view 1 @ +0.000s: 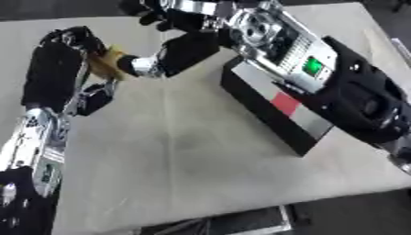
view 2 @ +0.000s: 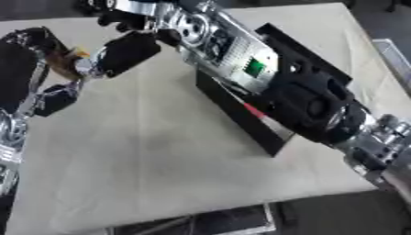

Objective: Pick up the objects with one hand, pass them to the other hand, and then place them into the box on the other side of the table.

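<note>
The right arm (view 1: pixel 353 92) crosses the box (view 1: pixel 273 98); both hands' fingers (view 1: pixel 136 66) meet on a tan object (view 1: pixel 108 62), apparently mid-handover.

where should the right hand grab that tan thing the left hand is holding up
On the end of the tan object that sticks out rightward from the left hand, coming from the right side. The left hand's fingers cover its left part, and the right hand already faces that free end.
</note>
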Robot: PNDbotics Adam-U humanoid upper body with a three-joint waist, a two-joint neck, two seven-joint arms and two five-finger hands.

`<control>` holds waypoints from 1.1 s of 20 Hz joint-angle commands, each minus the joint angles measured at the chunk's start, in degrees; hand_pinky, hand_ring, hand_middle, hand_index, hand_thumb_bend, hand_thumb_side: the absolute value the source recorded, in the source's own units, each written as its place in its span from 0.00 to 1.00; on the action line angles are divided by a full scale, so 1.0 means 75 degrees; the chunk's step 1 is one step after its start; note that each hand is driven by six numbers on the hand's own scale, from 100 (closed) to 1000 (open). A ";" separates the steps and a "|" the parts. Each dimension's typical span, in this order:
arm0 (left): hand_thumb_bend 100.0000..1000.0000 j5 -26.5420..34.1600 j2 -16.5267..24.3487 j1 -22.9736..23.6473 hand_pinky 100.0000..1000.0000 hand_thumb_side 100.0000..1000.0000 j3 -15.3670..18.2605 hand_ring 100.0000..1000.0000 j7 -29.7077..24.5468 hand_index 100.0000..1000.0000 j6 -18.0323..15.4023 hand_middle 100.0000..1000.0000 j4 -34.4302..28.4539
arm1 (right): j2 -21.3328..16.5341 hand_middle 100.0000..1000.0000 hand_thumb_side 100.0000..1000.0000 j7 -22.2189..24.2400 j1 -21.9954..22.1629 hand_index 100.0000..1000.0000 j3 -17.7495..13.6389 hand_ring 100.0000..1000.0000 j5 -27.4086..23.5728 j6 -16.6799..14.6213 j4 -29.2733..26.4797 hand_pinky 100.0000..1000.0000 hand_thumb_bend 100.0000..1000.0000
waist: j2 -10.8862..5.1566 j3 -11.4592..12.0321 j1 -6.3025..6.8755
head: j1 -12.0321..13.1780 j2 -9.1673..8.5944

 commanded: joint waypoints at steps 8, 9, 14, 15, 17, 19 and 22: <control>0.05 0.0104 -0.0225 -0.0157 0.66 0.00 -0.0033 0.50 0.0563 0.36 -0.0050 0.41 -0.0282 | 0.0218 1.00 0.33 -0.0335 -0.0212 1.00 0.0172 1.00 0.0122 -0.0031 0.0758 1.00 0.26 | -0.0040 0.0093 -0.0032 | -0.0164 -0.0007; 0.05 0.0073 -0.0250 -0.0165 0.65 0.00 -0.0043 0.50 0.0574 0.36 -0.0065 0.41 -0.0275 | 0.0253 1.00 0.34 -0.0343 -0.0227 1.00 0.0175 1.00 0.0102 -0.0042 0.0812 1.00 0.25 | -0.0029 0.0103 -0.0036 | -0.0173 -0.0012; 0.05 -0.0086 -0.0370 -0.0193 0.66 0.00 -0.0045 0.50 0.0609 0.36 -0.0095 0.41 -0.0214 | 0.0363 1.00 0.35 -0.0407 -0.0271 1.00 0.0128 1.00 -0.0074 -0.0115 0.1000 1.00 0.23 | 0.0007 0.0131 -0.0056 | -0.0193 -0.0049; 0.05 -0.0116 -0.0387 -0.0196 0.66 0.00 -0.0043 0.50 0.0614 0.36 -0.0098 0.41 -0.0202 | 0.0375 1.00 0.36 -0.0421 -0.0276 1.00 0.0124 1.00 -0.0107 -0.0125 0.1027 1.00 0.22 | 0.0010 0.0133 -0.0059 | -0.0191 -0.0054; 0.06 -0.0182 -0.0435 -0.0203 0.66 0.00 -0.0034 0.50 0.0628 0.36 -0.0099 0.41 -0.0179 | 0.0412 1.00 0.36 -0.0452 -0.0288 1.00 0.0120 1.00 -0.0155 -0.0129 0.1075 1.00 0.22 | 0.0026 0.0141 -0.0070 | -0.0192 -0.0071; 0.05 -0.0234 -0.0482 -0.0211 0.66 0.00 -0.0036 0.50 0.0658 0.36 -0.0108 0.41 -0.0177 | 0.0444 1.00 0.36 -0.0484 -0.0304 1.00 0.0133 1.00 -0.0162 -0.0121 0.1137 1.00 0.22 | 0.0045 0.0154 -0.0077 | -0.0219 -0.0081; 0.06 -0.0283 -0.0552 -0.0218 0.66 0.00 -0.0066 0.50 0.0737 0.36 -0.0141 0.41 -0.0223 | 0.0502 1.00 0.34 -0.0536 -0.0319 1.00 0.0174 1.00 -0.0097 -0.0107 0.1305 1.00 0.23 | 0.0065 0.0178 -0.0086 | -0.0270 -0.0076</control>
